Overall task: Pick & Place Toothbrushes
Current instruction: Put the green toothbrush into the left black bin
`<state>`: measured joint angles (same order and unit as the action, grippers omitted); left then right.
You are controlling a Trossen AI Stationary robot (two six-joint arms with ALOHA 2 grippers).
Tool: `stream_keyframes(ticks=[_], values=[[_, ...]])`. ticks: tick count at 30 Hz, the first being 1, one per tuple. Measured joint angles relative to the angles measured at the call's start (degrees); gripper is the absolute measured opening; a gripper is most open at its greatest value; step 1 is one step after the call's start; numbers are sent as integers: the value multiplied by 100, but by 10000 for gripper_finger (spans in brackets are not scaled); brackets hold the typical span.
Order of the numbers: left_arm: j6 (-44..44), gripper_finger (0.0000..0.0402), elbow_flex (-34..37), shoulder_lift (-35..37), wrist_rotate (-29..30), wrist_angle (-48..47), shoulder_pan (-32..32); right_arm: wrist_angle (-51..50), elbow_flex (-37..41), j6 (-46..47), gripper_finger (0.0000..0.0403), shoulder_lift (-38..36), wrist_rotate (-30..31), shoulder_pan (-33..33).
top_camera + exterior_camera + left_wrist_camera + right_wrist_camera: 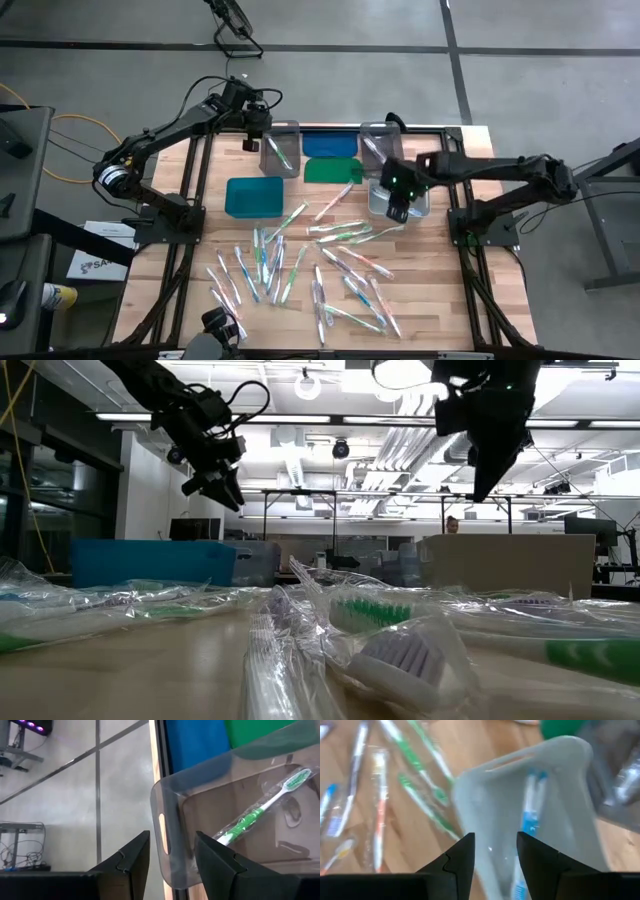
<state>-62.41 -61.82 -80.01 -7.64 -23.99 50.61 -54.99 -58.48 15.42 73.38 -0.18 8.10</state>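
Many wrapped toothbrushes point(330, 265) lie scattered flat on the wooden table's near half. My left gripper point(253, 140) is open and empty, raised over the far-left rim of a clear bin point(165, 830). One green toothbrush point(260, 807) lies on that bin's floor. My right gripper point(400, 210) is open and empty, pointing down over another clear bin point(570, 795). A blue toothbrush point(529, 820) lies in this bin. In the low view both grippers point(215, 480) point(490, 465) hang well above the table.
A teal bin point(255, 197) stands left of centre. A blue lid point(330, 143) and a green lid point(332, 170) lie flat between the clear bins. A third clear bin point(378, 145) stands just right of the lids. The table's far edge is close behind the left gripper.
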Motion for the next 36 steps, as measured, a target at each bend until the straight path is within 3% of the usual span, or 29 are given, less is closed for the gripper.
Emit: stream_keyframes(ticks=[8,14,26,36], values=[[143,148,0,0,-101,-1,0,662,48,102,138,47,715,-1507],[229,148,0,0,-103,0,0,729,46,267,138,559,1352,-2187],[229,148,0,0,-101,3,0,746,46,536,138,2058,1323,-2311],[221,148,0,0,-101,11,0,747,46,381,138,2512,1358,-2299]])
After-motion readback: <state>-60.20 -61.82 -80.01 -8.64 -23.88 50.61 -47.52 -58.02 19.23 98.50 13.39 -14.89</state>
